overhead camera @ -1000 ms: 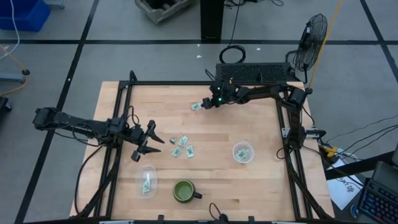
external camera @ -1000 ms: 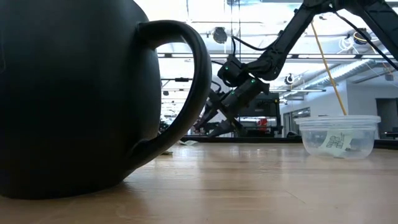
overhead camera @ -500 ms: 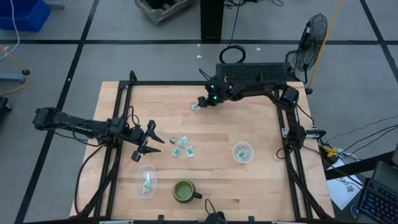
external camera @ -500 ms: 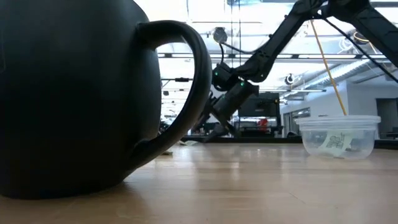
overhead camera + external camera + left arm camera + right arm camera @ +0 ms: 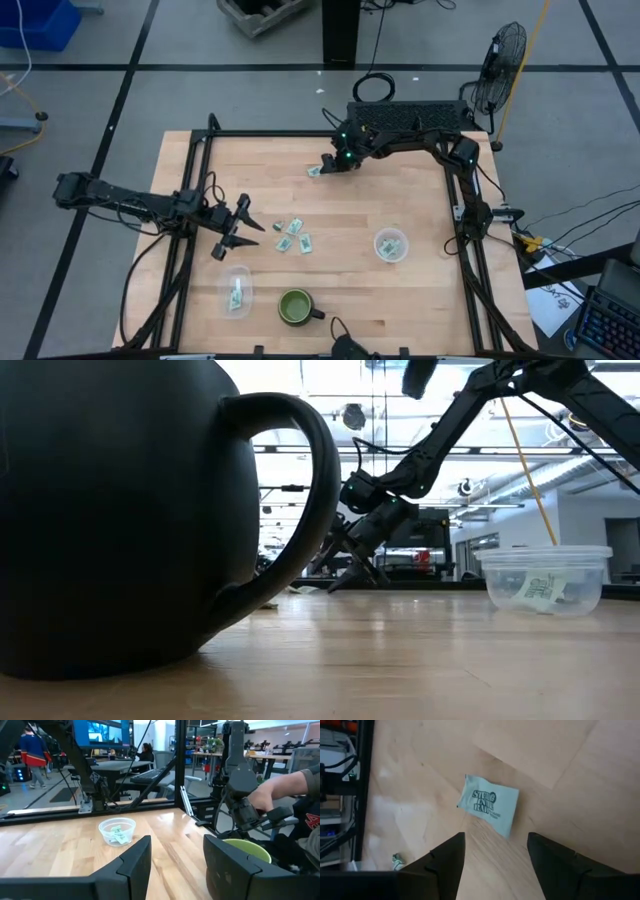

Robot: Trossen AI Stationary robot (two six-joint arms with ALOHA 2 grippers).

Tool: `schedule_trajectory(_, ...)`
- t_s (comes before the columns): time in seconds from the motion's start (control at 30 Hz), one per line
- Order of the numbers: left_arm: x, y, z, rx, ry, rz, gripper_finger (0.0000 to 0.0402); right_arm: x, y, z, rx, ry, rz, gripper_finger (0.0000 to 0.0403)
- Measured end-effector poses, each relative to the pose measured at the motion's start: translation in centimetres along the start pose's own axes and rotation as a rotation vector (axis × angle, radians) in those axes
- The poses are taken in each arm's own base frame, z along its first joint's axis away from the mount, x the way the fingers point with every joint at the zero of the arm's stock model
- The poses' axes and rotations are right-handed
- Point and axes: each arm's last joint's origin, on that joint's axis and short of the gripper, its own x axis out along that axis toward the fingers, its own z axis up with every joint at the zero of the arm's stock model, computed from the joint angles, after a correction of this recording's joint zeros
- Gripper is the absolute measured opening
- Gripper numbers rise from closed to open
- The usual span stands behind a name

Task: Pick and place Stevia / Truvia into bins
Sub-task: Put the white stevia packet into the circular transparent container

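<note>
One pale green packet (image 5: 489, 805) lies flat on the wood near the table's far edge (image 5: 315, 171). My right gripper (image 5: 495, 857) hovers over it, open, with the packet just ahead of its two fingers (image 5: 330, 163). Several more packets (image 5: 292, 235) lie flat mid-table. My left gripper (image 5: 237, 229) waits open beside them, toward the table's left (image 5: 175, 862). Two clear cups stand on the table: the left cup (image 5: 237, 290) holds one packet, and the right cup (image 5: 390, 245) holds a few (image 5: 545, 580).
A dark green mug (image 5: 296, 307) stands near the table's near edge, between the cups, and fills the left of the low view (image 5: 120, 510). A black frame (image 5: 200, 190) runs along the table's sides. A person's arm (image 5: 280, 780) shows beyond the table.
My right gripper has moved toward the table's left and down, toward the packet near the far edge, and now stands over it. It has stayed open. The packets, the cups and my left arm have kept still.
</note>
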Motion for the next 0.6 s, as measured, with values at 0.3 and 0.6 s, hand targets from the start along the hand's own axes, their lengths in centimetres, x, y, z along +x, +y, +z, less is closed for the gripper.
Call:
schedule_trajectory(0.3,0.0,0.0,-0.1,-0.014,0.007,0.001,0.0184,-1.5,1.6,0.1,-0.341,-0.032,-0.011,0.0204)
schedule_trajectory(0.6,0.0,0.0,-0.3,-0.028,0.03,0.002,0.0184,-1.2,5.3,-2.9,-1.111,-0.033,-0.409,0.0172)
